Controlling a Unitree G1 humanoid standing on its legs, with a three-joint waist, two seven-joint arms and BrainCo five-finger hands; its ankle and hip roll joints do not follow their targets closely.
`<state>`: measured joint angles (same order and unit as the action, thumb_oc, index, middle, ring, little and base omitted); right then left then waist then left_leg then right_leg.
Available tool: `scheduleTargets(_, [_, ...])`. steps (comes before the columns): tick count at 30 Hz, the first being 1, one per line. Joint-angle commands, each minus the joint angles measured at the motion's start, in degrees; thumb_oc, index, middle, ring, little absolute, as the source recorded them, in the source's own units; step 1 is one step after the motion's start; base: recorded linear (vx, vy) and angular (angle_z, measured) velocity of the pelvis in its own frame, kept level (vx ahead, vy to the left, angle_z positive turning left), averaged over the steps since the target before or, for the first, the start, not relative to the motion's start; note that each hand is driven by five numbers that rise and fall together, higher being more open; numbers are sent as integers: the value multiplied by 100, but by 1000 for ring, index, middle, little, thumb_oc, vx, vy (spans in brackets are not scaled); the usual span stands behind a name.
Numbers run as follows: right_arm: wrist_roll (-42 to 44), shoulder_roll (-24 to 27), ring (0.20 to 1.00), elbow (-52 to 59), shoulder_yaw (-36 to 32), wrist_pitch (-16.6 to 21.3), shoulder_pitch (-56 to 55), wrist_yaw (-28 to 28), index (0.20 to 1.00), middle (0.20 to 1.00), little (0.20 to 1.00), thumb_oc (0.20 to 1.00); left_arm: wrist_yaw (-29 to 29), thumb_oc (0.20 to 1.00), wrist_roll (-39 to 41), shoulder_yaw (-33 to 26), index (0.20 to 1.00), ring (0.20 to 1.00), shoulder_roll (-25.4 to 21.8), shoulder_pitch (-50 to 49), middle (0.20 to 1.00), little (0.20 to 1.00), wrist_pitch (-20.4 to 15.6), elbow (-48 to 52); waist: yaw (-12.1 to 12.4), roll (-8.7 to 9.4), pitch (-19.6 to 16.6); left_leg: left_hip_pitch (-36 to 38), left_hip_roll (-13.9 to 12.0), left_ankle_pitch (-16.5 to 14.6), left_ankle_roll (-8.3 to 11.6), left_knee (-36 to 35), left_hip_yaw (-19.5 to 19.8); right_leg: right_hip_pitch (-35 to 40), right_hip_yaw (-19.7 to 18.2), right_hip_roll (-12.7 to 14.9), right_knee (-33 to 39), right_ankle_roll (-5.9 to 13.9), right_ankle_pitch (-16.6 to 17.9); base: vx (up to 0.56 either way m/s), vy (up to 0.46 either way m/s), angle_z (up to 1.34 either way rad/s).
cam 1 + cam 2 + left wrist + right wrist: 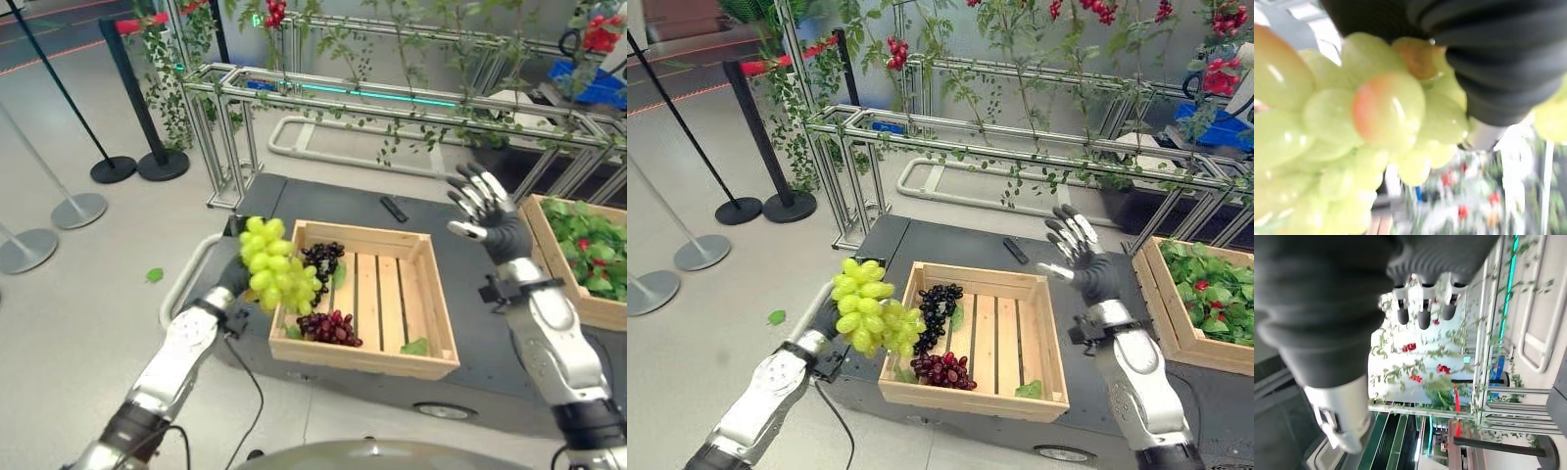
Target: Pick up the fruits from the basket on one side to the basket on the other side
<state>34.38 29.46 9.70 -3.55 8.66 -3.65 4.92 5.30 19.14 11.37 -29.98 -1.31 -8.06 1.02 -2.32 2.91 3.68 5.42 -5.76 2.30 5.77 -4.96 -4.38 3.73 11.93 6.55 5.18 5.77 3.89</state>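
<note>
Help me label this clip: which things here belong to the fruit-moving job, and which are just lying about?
Part of the job:
green grapes, held in the left hand
wooden crate with black grapes and red grapes
second crate of leaves
right hand, open, raised

Lying about:
black remote
barrier posts
green leaf on floor

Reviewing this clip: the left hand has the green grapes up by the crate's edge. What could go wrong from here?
1. The green grapes hang as a loose bunch from the left hand, over the left wall of the wooden crate; single grapes could drop to the floor.
2. Swinging them low over the crate could knock that wall or disturb the dark grapes and red grapes inside.
3. The right hand is raised open over the dark platform; a handover there could fumble.
</note>
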Motion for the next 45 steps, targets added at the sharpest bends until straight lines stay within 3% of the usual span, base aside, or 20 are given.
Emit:
scheduleTargets(1, [-85, -200, 1000, 98, -469, 422, 145, -41, 1000, 1000, 1000, 1000, 2, 200, 354, -510, 200, 200, -45, 229, 200, 200, -428, 243, -30, 168, -172, -352, 274, -382, -305, 483, 195, -5, 335, 89, -710, 222, -646, 0, 0, 0])
scheduleTargets(13, [-483, -884, 1000, -497, -1053, 679, -373, -317, 1000, 1000, 1000, 1000, -237, 200, 297, -1585, 200, 200, 343, -424, 200, 200, -683, 218, -8, 69, -158, -318, 292, -389, -314, 416, 200, 3, 310, 56, -636, 186, -668, 0, 0, 0])
scheduleTargets(35, [-838, -1061, 1000, -831, -1064, 815, -289, -592, 1000, 1000, 1000, 1000, -649, 200, 25, -1811, 200, 200, 628, -377, 200, 200, -879, 112, 23, -6, -124, -255, 280, -446, -314, 461, 203, 65, 304, 52, -626, 182, -713, 0, 0, 0])
scheduleTargets(45, [-786, -1001, 1000, -808, -1151, 768, -333, -530, 1000, 1000, 1000, 1000, -648, 200, 61, -1962, 200, 200, 648, -529, 200, 200, -896, 124, 81, -10, 51, -468, 168, -420, -224, 753, 372, -70, 436, -56, -956, 19, -944, -34, -62, 4])
